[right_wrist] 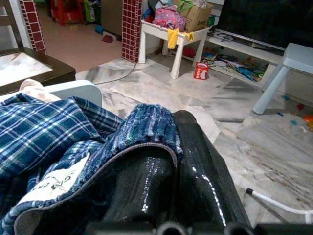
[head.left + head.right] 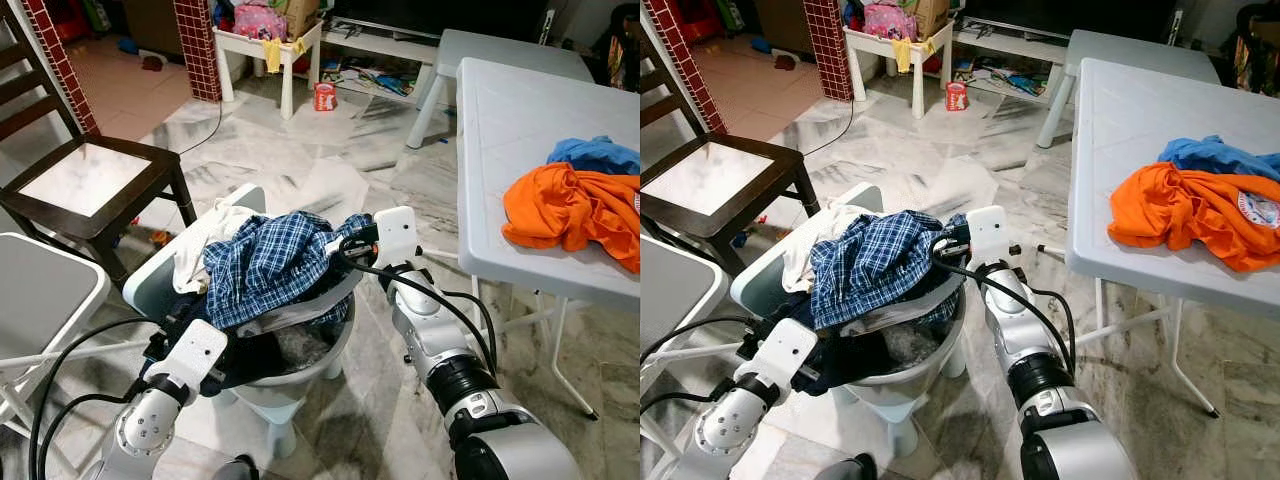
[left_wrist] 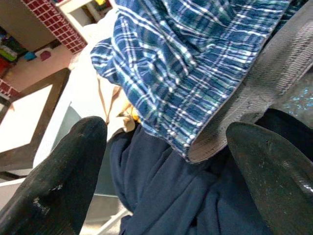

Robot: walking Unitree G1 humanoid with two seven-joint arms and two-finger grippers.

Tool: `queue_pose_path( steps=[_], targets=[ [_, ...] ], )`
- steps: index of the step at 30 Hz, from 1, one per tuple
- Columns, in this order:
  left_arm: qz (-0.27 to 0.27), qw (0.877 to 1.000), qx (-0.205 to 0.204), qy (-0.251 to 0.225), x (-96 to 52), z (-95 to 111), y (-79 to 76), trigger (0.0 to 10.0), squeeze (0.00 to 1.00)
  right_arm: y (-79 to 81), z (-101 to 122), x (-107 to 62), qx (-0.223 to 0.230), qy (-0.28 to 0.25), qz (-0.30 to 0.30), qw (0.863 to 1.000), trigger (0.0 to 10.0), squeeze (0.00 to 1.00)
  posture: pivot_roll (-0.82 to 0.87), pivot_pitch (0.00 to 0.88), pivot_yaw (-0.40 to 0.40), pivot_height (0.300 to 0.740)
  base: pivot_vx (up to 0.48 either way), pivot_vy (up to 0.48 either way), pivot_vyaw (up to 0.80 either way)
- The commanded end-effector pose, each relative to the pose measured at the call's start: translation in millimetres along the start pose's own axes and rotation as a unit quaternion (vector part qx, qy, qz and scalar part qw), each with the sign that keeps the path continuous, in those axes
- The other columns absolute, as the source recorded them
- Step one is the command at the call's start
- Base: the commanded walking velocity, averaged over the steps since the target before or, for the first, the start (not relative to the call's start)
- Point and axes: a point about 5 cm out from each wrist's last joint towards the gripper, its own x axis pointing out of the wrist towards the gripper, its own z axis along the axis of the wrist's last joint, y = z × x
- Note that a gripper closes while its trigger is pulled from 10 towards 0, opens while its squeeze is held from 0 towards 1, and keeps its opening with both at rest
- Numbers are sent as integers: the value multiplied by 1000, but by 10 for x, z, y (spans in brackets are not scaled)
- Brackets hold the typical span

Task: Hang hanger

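A blue plaid shirt [image 2: 270,262] lies on top of a heap of clothes in a grey round basket [image 2: 312,372]. My right gripper [image 2: 347,250] is at the heap's right side, shut on the shirt's grey-lined collar edge [image 1: 146,128], which drapes over its fingers [image 1: 195,171]. My left gripper [image 3: 161,171] is open at the basket's near left side. Its fingers [image 3: 63,181] stand either side of the shirt's hem and a navy garment [image 3: 161,200] beneath. A cream cloth [image 2: 200,245] lies at the heap's left.
The basket rests on a pale low seat [image 2: 150,275]. A white folding table [image 2: 500,180] on the right carries orange [image 2: 565,210] and blue [image 2: 600,152] clothes. A dark wooden chair [image 2: 90,185] stands left, a grey panel [image 2: 45,290] nearer. Small white tables [image 2: 270,50] stand at the back.
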Motion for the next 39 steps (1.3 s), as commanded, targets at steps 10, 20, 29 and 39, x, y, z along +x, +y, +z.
queue_pose_path(
  steps=[10,20,29,39],
  targets=[
    [-3,1000,8,28,87,-155,-29,10000,0,-26,51,3,-3,-10,-3,1000,0,0,64,127,-72,740,0,0,0],
    [46,998,14,27,282,-179,226,10000,0,-28,53,-3,-3,-10,-5,1000,0,0,50,128,-65,740,0,0,0],
    [78,997,-1,24,405,-187,388,10000,0,-57,54,-13,-5,-11,-9,1000,0,0,35,128,-58,740,0,0,0],
    [184,983,-24,6,384,-182,672,10000,0,-55,51,-20,-7,-10,-8,1000,0,0,37,124,-61,740,0,0,0]
  ],
)
